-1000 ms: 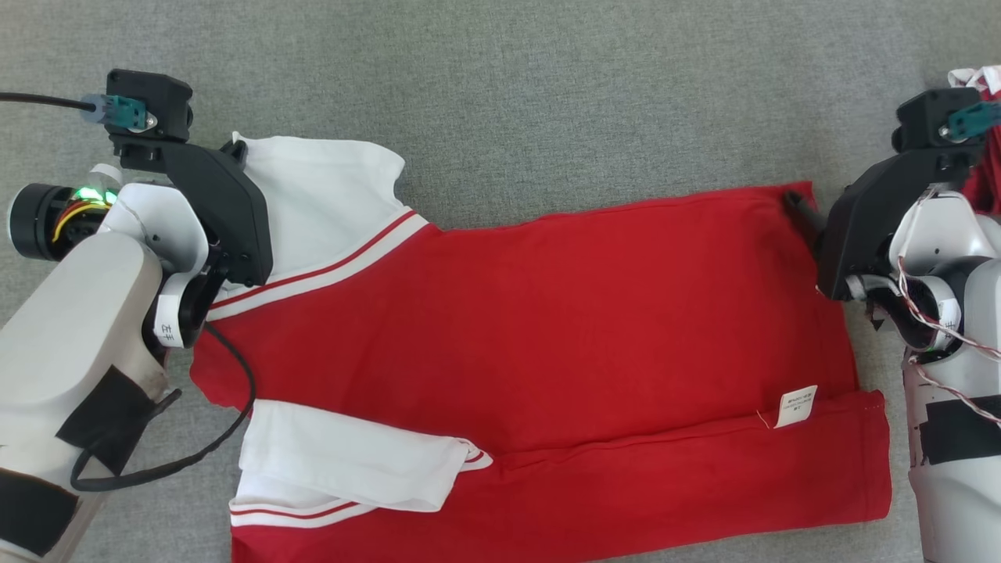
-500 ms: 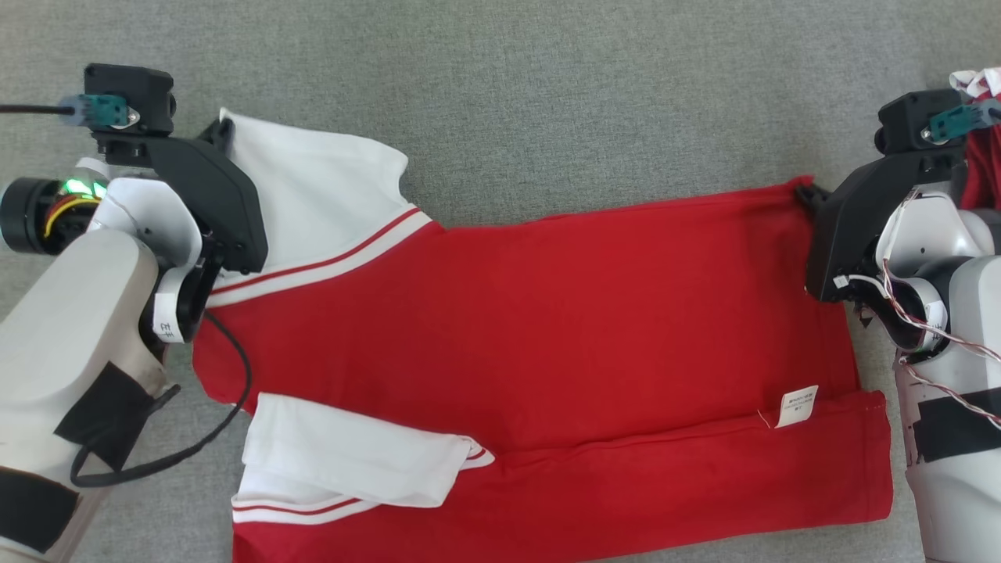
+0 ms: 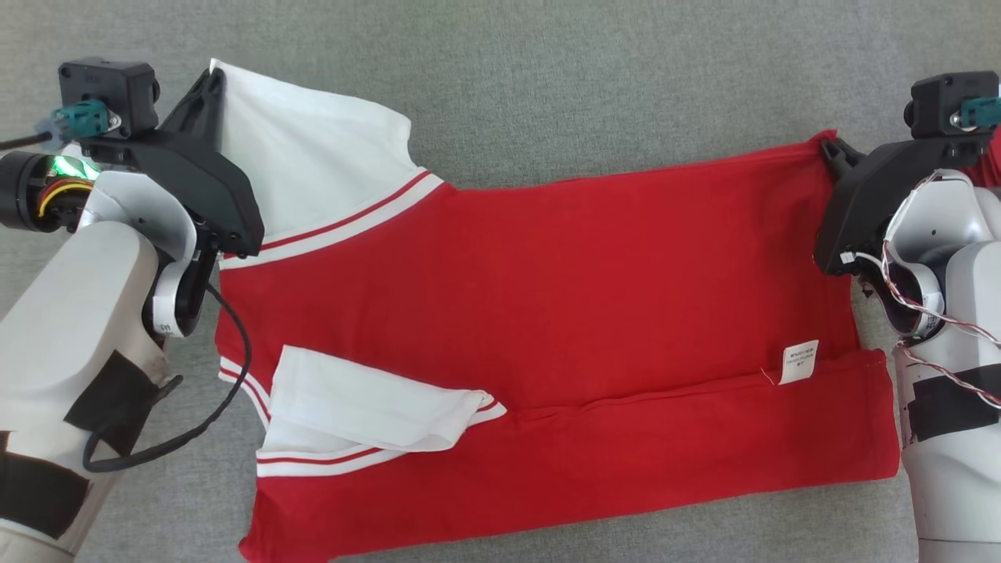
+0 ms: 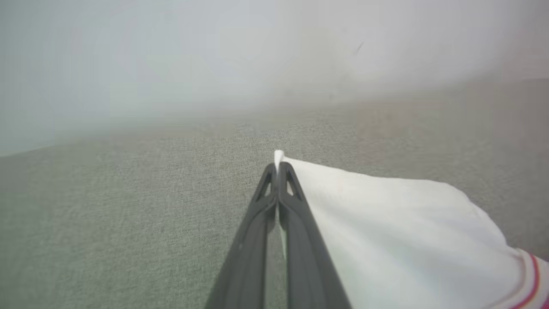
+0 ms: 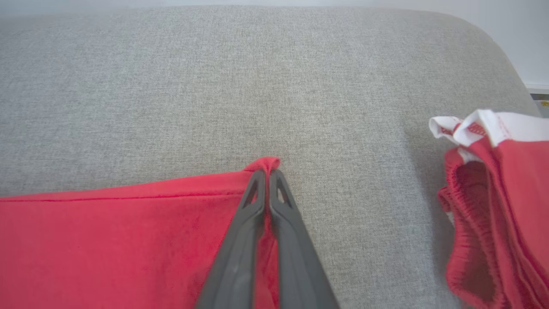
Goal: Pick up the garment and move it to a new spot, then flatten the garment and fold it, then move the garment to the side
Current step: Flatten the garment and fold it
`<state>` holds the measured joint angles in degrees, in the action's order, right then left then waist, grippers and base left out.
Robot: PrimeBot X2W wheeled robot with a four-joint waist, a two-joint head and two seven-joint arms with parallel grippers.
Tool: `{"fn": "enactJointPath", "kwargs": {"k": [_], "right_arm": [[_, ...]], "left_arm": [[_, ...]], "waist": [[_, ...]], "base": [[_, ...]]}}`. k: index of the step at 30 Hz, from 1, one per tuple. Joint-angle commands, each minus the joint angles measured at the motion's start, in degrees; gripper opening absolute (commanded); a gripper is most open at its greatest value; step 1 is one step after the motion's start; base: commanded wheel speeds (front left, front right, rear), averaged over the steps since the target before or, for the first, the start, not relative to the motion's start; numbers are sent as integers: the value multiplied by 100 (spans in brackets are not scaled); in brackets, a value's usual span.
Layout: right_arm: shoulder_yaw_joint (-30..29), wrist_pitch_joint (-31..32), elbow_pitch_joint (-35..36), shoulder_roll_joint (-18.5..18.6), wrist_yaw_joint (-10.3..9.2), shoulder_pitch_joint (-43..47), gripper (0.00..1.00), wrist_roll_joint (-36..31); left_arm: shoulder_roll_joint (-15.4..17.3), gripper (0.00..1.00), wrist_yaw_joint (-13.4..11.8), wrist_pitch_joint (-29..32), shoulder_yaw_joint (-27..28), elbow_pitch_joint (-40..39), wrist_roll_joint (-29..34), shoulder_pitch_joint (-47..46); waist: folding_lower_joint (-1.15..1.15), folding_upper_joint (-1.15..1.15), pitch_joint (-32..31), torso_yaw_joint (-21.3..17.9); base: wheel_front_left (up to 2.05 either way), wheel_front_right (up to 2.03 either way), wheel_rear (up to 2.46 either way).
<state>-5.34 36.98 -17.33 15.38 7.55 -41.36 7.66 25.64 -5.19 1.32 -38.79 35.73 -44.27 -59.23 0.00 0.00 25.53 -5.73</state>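
Red garment (image 3: 547, 313) between wide-spread arms (image 3: 70, 328): left hand (image 3: 213, 76) clamped on white sleeve (image 3: 313, 172), right hand (image 3: 830, 145) on hem corner (image 5: 263, 164).

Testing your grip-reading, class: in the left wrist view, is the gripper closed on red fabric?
No, the left gripper pinches a white corner of the garment.

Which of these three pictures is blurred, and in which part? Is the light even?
Left wrist view: the upper half is a pale, unfocused haze; the fingers and the garment near them are clearer. Right wrist view: sharp, evenly lit. Head view: sharp, soft shadows only, no glare.
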Motion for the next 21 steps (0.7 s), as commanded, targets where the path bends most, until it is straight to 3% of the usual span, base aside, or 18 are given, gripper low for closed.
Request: {"fn": "enactJointPath", "kwargs": {"k": [1, 8, 13, 21], "right_arm": [[-12, -61, -62, -22, -16, -20, 0, -26], [-6, -180, -69, 18, -16, 315, 0, 205], [5, -123, 227, 167, -16, 770, 0, 410], [-158, -194, 768, 312, -16, 1721, 0, 414]], "left_arm": [[-23, 0, 39, -114, 24, 40, 55, -34], [-112, 0, 372, -530, 118, -92, -232, 331], [-93, 0, 542, -637, 266, -828, -695, 1035], [235, 0, 152, -652, 386, -2848, -1250, 2737]], "waist": [[0, 0, -80, 38], [0, 0, -422, 158], [0, 0, -751, 271], [0, 0, -1159, 519]], "base": [[0, 0, 0], [0, 0, 0], [0, 0, 0], [0, 0, 0]]}}
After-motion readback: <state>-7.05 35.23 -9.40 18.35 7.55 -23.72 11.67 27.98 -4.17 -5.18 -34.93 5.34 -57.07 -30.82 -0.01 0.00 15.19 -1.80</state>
